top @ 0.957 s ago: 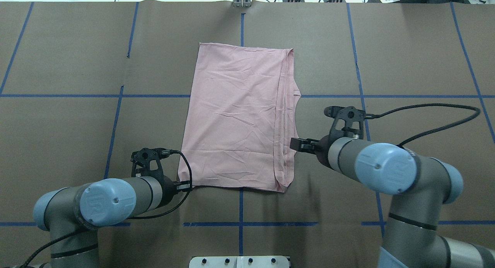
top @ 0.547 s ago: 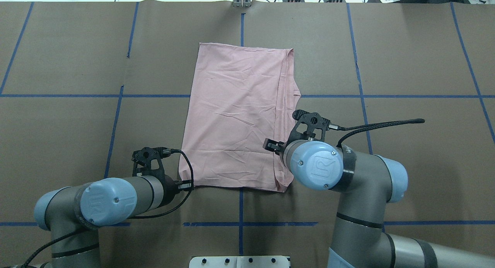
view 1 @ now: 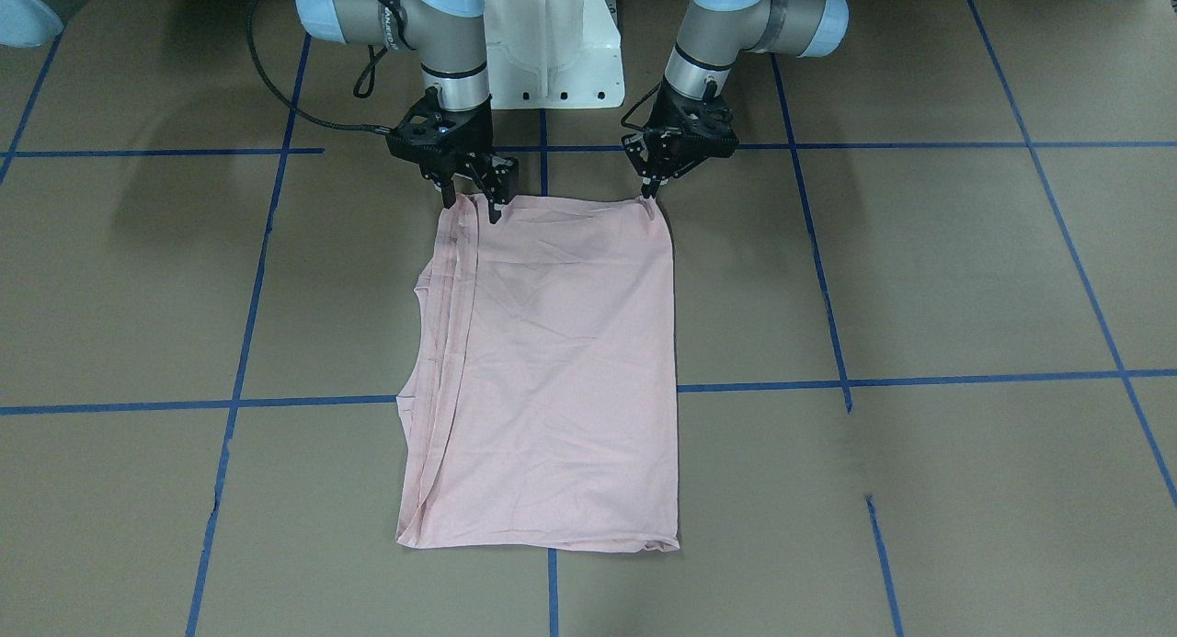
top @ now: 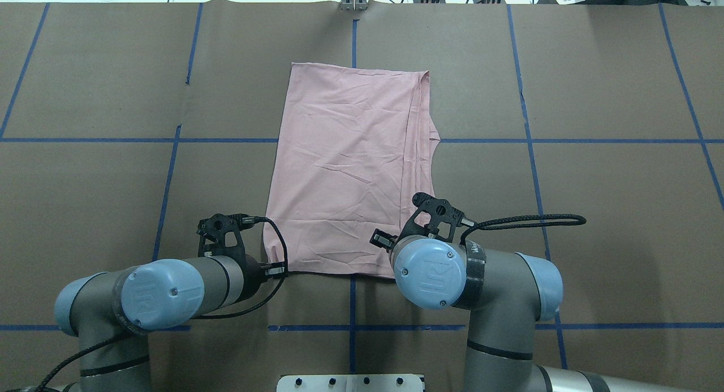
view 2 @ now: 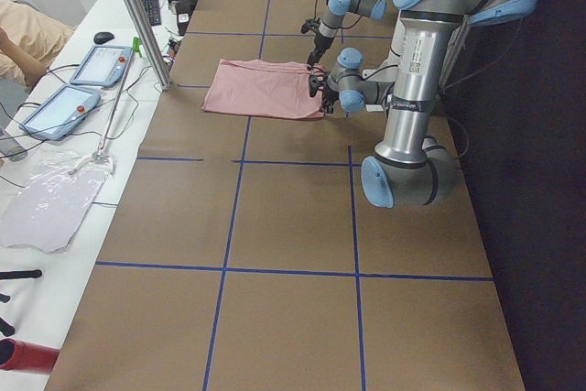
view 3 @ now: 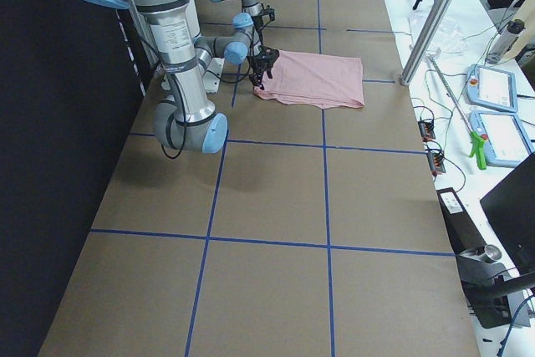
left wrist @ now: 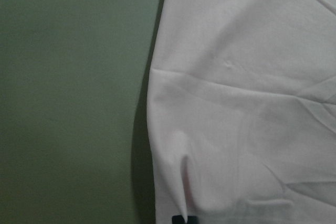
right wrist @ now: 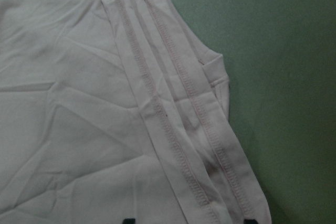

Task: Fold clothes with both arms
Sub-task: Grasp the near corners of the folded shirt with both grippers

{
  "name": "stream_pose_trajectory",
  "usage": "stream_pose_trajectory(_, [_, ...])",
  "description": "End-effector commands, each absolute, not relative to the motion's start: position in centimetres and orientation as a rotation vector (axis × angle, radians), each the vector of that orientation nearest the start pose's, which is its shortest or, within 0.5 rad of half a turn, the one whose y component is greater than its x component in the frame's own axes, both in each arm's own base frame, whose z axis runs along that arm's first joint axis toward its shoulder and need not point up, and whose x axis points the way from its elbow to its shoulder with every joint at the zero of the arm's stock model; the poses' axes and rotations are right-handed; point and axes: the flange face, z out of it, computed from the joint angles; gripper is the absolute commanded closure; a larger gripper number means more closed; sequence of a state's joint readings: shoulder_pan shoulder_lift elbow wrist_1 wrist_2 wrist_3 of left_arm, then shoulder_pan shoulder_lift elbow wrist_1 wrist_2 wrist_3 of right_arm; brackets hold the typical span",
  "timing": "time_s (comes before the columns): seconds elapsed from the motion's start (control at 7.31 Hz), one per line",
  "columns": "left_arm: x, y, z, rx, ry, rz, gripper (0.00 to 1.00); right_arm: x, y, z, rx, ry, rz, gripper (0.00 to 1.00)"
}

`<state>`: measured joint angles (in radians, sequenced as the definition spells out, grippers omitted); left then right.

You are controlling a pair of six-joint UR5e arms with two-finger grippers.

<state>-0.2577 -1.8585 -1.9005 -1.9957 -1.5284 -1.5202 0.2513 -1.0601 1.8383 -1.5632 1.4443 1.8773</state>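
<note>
The pale pink T-shirt [view 1: 552, 361] lies flat on the brown table, folded lengthwise, plain side up [top: 350, 171]. The cartoon print is hidden. My left gripper [view 1: 649, 194] is at the shirt's near left corner [top: 275, 271]. In the left wrist view its tips [left wrist: 181, 219] are together on a raised pucker of the fabric [left wrist: 241, 103]. My right gripper [view 1: 471, 207] is open over the near right corner. Its two fingertips [right wrist: 128, 220] straddle the stacked hems [right wrist: 194, 145]. In the overhead view its wrist covers that corner.
The white pedestal base [view 1: 552, 49] stands just behind both grippers. The right arm's black cable [top: 526, 219] loops out to the right over the table. Blue tape lines [top: 352, 301] cross the table. A side bench holds tablets [view 2: 101, 66] beyond the far edge.
My right arm has swung in from the shirt's right edge, leftward and toward the robot, to above the near right corner. The left arm has barely moved. The shirt lies as before.
</note>
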Motion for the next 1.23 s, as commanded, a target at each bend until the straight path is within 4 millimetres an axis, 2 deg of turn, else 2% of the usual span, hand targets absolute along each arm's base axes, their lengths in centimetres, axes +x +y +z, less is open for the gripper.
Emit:
stream_pose_trajectory(0.0, [52.3, -28.0, 30.7, 0.199, 1.027, -0.210, 1.00, -59.1, -29.3, 26.3, 0.098, -0.779, 0.575, 0.30])
stream_pose_trajectory(0.27, [52.2, -28.1, 30.6, 0.200, 1.028, -0.212, 1.00, -59.8, -29.3, 26.9, 0.107, -0.768, 0.588, 0.31])
stream_pose_trajectory(0.82, [52.2, -28.1, 30.6, 0.199, 1.028, -0.211, 1.00, -60.6, -27.7, 27.3, 0.113, -0.761, 0.566, 0.42])
stream_pose_trajectory(0.96, [52.2, -28.1, 30.7, 0.198, 1.027, -0.211, 1.00, -60.6, -27.6, 27.1, 0.108, -0.765, 0.574, 0.55])
stream_pose_trajectory(1.09, [52.2, -28.1, 30.7, 0.198, 1.025, -0.211, 1.00, -60.6, -27.6, 27.1, 0.102, -0.767, 0.590, 0.90])
